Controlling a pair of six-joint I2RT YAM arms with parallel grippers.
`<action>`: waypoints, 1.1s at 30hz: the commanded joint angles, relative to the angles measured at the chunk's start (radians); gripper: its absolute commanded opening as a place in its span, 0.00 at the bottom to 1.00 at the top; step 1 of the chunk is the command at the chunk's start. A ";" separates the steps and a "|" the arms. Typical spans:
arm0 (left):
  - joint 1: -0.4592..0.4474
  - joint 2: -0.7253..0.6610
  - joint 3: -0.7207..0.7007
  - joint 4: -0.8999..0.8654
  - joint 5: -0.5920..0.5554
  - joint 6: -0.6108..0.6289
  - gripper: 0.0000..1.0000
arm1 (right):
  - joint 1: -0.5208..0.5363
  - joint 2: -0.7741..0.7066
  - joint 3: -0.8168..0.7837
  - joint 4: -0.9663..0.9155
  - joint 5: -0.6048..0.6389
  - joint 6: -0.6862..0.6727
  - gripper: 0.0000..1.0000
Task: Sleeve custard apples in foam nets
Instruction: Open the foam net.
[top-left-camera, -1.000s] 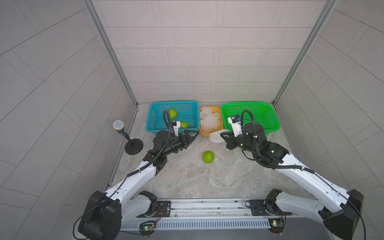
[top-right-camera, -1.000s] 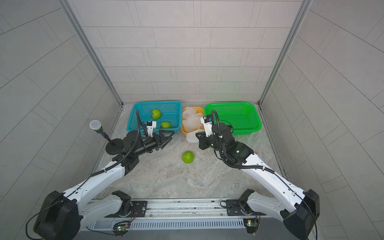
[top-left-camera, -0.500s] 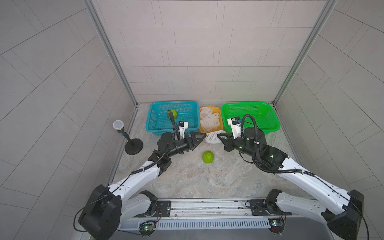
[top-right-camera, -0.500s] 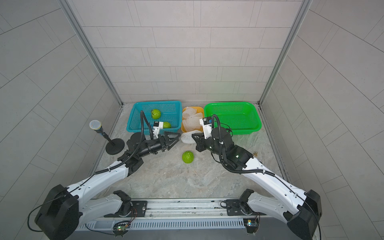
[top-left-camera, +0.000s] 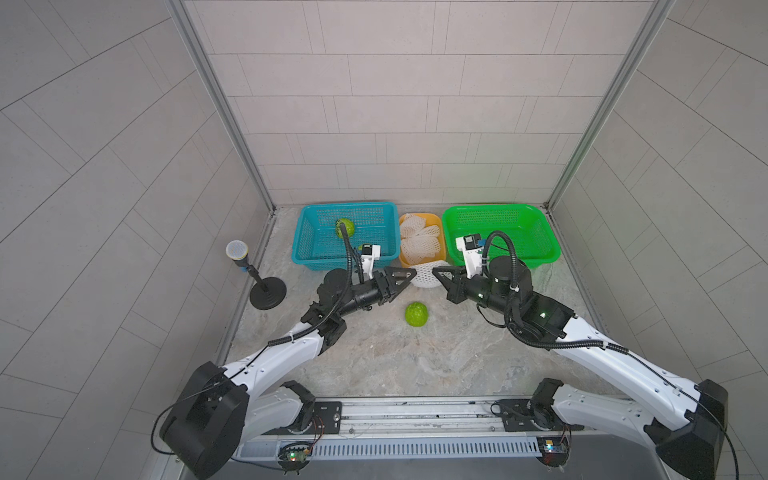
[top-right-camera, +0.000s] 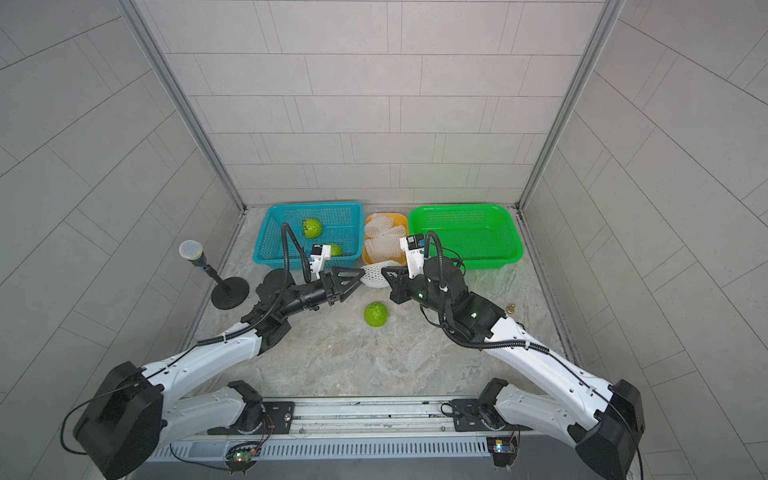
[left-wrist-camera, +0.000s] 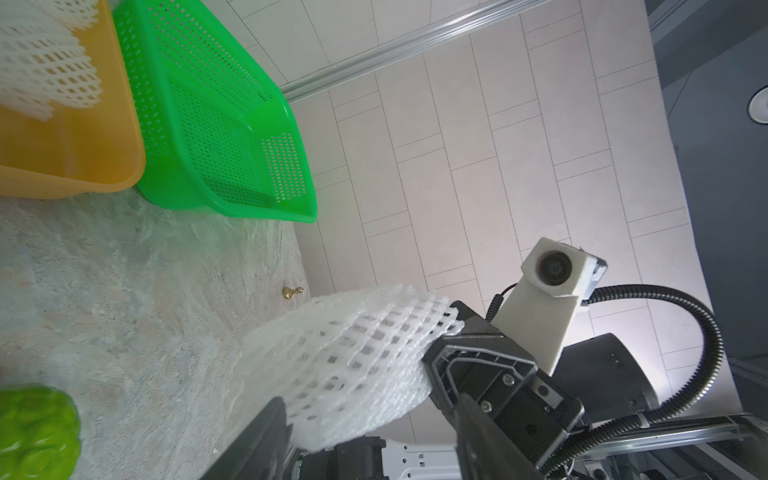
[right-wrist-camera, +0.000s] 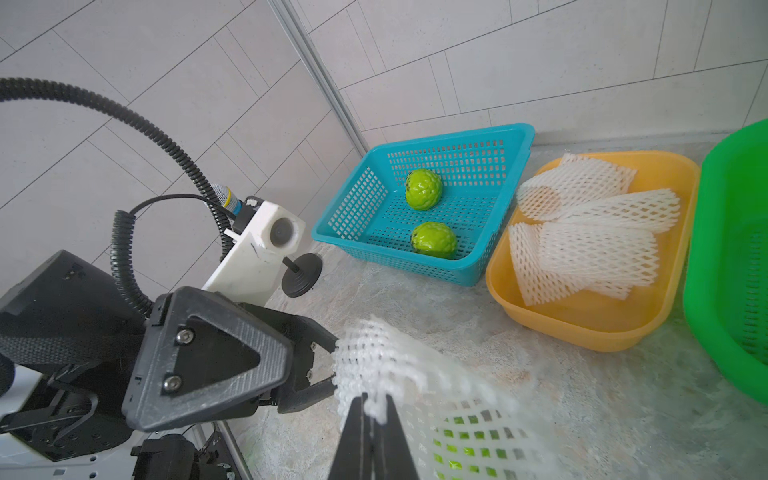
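Observation:
A white foam net hangs just above the table between both grippers. My right gripper is shut, pinching one rim of the net. My left gripper stands open, its fingers straddling the opposite rim, apart from it. One custard apple lies on the table just in front of the net and shows green through the mesh in the right wrist view. Two more custard apples sit in the blue basket. Several spare foam nets lie in the orange tub.
The blue basket, the orange tub and an empty green basket line the back wall. A microphone on a black stand is at the far left. A small brass piece lies near the right wall.
My left arm has reached right, bringing its jaws around the net's rim while they narrow slightly. The right gripper has shifted the net a little left and stayed shut on it.

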 joint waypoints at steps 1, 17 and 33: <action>-0.006 0.008 -0.010 0.074 0.012 0.007 0.72 | 0.006 -0.019 -0.006 0.030 -0.021 0.026 0.00; -0.005 0.008 -0.008 0.084 0.004 0.005 0.71 | 0.006 -0.037 -0.020 0.022 -0.027 0.042 0.00; -0.011 0.002 -0.047 0.103 0.029 -0.004 0.30 | 0.002 -0.015 0.009 -0.008 -0.006 0.008 0.00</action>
